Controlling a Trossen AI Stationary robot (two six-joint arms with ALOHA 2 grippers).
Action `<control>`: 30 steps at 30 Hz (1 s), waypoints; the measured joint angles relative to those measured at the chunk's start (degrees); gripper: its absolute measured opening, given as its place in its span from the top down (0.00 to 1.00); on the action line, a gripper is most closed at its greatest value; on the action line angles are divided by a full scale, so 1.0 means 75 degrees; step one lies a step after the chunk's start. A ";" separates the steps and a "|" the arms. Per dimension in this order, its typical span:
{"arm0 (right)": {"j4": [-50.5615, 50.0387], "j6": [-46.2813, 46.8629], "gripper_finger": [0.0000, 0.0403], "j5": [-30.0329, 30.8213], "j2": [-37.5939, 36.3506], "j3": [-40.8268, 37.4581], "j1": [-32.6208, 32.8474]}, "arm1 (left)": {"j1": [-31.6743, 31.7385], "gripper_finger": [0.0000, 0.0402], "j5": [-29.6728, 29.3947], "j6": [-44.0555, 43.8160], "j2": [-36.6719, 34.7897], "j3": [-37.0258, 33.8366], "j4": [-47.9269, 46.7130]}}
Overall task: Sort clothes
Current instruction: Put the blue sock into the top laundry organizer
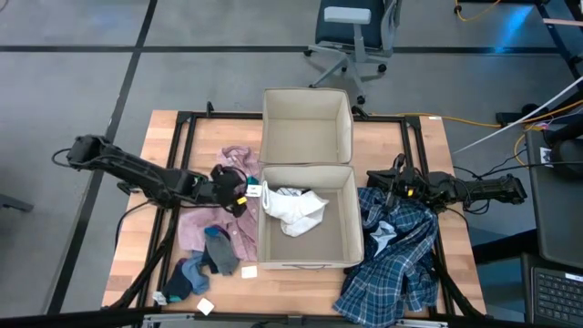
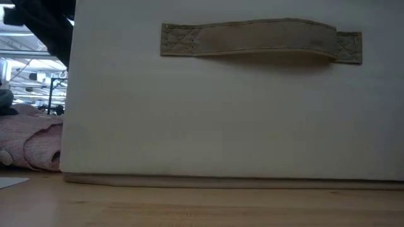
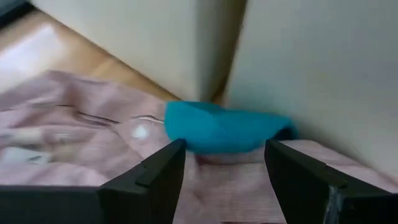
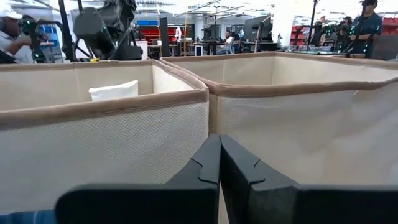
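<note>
Parted left gripper [image 3: 224,163] frames a teal sock [image 3: 227,127], seemingly crumpled.

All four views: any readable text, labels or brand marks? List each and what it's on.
None is readable.
Small white tag on the wooden table: too small to tell if printed.
Pale rectangular tab by the near beige fabric bin: shows no legible marks.
Bin handle: stitching only, no lettering.

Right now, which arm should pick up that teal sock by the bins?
Left, likely. The left gripper is open, its fingers either side of the teal sock on the pink shirt. The right gripper is shut across the near bin, by the plaid shirt.
</note>
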 joint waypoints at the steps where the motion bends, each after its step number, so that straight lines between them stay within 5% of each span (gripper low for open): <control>1: 0.0001 0.0080 0.98 0.0000 0.0000 0.0000 0.0000 | 0.0075 0.48 0.0224 0.0113 0.0000 -0.0090 0.0169; 13: 0.0002 0.0274 0.98 -0.0003 0.0000 0.0000 0.0000 | 0.0545 0.50 0.0316 0.1460 0.0000 -0.0832 0.1871; 25: 0.0003 0.0233 0.98 -0.0003 0.0000 0.0003 0.0000 | 0.0623 0.96 0.0377 0.2728 0.0000 -0.0833 0.1971; 30: 0.0001 0.0230 0.98 -0.0003 0.0000 0.0001 0.0000 | 0.0612 0.97 0.0237 0.2800 -0.0061 -0.0775 0.1751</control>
